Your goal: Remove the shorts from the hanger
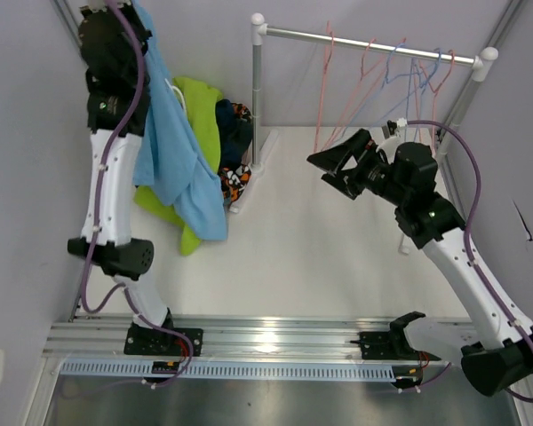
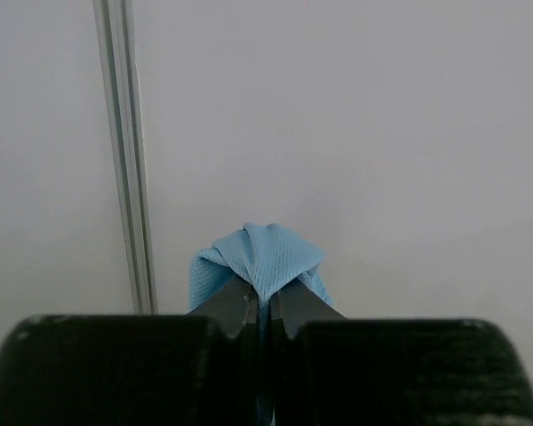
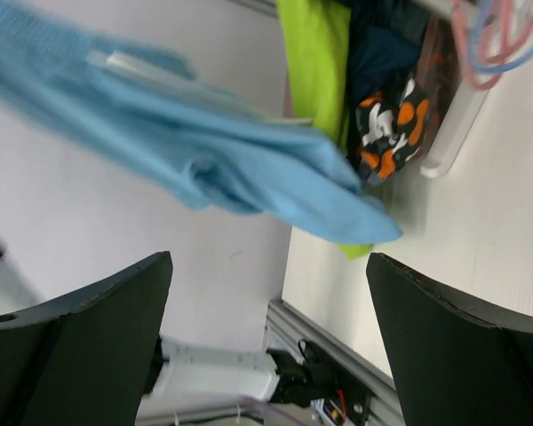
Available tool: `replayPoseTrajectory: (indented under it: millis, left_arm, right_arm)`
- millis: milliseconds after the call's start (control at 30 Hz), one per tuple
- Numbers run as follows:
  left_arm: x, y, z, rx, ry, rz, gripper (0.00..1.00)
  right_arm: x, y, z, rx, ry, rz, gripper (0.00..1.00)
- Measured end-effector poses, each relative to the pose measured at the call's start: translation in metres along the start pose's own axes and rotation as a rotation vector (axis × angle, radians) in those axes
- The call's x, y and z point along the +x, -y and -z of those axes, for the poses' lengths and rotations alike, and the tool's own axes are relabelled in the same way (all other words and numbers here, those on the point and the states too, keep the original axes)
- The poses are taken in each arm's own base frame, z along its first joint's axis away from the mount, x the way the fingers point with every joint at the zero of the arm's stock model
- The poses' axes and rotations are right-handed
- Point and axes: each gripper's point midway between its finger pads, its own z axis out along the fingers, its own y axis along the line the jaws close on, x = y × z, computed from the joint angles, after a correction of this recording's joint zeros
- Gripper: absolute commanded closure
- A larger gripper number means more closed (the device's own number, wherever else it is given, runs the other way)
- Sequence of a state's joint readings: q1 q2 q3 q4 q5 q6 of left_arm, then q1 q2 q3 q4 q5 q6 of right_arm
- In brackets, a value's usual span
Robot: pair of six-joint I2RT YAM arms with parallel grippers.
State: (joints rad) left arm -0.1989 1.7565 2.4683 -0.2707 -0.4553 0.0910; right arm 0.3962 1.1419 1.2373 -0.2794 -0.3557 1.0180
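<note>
My left gripper (image 1: 133,18) is raised at the far left and shut on the light blue shorts (image 1: 173,151), which hang down over the pile. In the left wrist view the jaws (image 2: 265,306) pinch a fold of the blue fabric (image 2: 266,253). On the table lie the lime green shorts (image 1: 200,102), navy shorts (image 1: 234,124) and orange-black-white patterned shorts (image 1: 234,182). My right gripper (image 1: 327,170) is open and empty in mid-table, pointing left at the pile. Its wrist view shows the blue shorts (image 3: 204,151), green shorts (image 3: 315,62) and patterned shorts (image 3: 386,124).
A metal rail (image 1: 373,40) on white posts stands at the back right with several bare pink and blue wire hangers (image 1: 338,98) on it. The rack's left post (image 1: 258,98) stands right beside the pile. Grey walls close in on both sides.
</note>
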Motion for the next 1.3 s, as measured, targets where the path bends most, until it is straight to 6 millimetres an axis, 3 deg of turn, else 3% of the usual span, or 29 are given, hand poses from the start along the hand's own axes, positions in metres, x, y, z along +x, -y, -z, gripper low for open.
replayPoseTrajectory:
  millis: [67, 100, 133, 167, 233, 333, 400, 467, 533, 600, 667, 767, 833, 900, 1000, 1133, 1300]
  left_arm:
    - [0.051, 0.001, -0.026, -0.027, -0.062, -0.014, 0.7]
    - [0.075, 0.0, -0.035, -0.038, -0.093, -0.018, 0.33]
    - [0.108, 0.0, -0.046, -0.051, -0.14, -0.031, 0.14]
    - [0.147, 0.001, -0.054, -0.06, -0.199, -0.04, 0.01]
    - [0.219, 0.002, -0.063, -0.071, -0.314, -0.052, 0.01]
    - [0.332, 0.003, -0.052, -0.065, -0.549, -0.089, 0.01]
    - [0.383, 0.002, -0.032, -0.06, -0.697, -0.106, 0.01]
    - [0.411, 0.002, -0.009, -0.044, -0.81, -0.109, 0.01]
    - [0.407, 0.004, 0.011, -0.019, -0.855, -0.096, 0.01]
    - [0.381, 0.007, 0.035, 0.016, -0.871, -0.087, 0.01]
    - [0.339, 0.013, 0.055, 0.051, -0.84, -0.07, 0.01]
    - [0.249, 0.026, 0.096, 0.138, -0.718, -0.014, 0.01]
    - [0.19, 0.03, 0.135, 0.211, -0.623, 0.037, 0.01]
    - [0.151, 0.025, 0.172, 0.272, -0.544, 0.096, 0.01]
    - [0.137, -0.007, 0.231, 0.305, -0.5, 0.147, 0.01]
    - [0.161, -0.031, 0.291, 0.349, -0.533, 0.153, 0.01]
    - [0.192, -0.051, 0.331, 0.354, -0.575, 0.126, 0.01]
  right_arm:
    - [0.009, -0.01, 0.012, -0.033, -0.007, 0.029, 0.01]
    - [0.012, -0.016, 0.017, -0.052, -0.008, 0.046, 0.01]
    - [0.014, -0.022, 0.021, -0.07, -0.008, 0.062, 0.01]
    - [0.016, -0.027, 0.026, -0.086, -0.009, 0.08, 0.01]
    - [0.021, -0.036, 0.034, -0.113, -0.011, 0.107, 0.01]
    - [0.026, -0.045, 0.043, -0.146, -0.013, 0.141, 0.01]
    - [0.028, -0.049, 0.046, -0.16, -0.011, 0.157, 0.01]
    - [0.03, -0.053, 0.049, -0.175, -0.011, 0.172, 0.01]
    - [0.031, -0.057, 0.051, -0.189, -0.009, 0.187, 0.01]
    - [0.033, -0.059, 0.051, -0.195, -0.009, 0.202, 0.01]
    - [0.033, -0.062, 0.052, -0.2, -0.005, 0.22, 0.0]
    - [0.031, -0.066, 0.058, -0.205, 0.026, 0.264, 0.01]
    - [0.026, -0.066, 0.068, -0.196, 0.069, 0.305, 0.02]
    - [0.019, -0.066, 0.081, -0.18, 0.123, 0.341, 0.01]
    - [0.01, -0.058, 0.1, -0.127, 0.189, 0.41, 0.01]
    - [0.01, -0.049, 0.116, -0.092, 0.205, 0.479, 0.01]
    - [0.013, -0.044, 0.124, -0.078, 0.199, 0.53, 0.01]
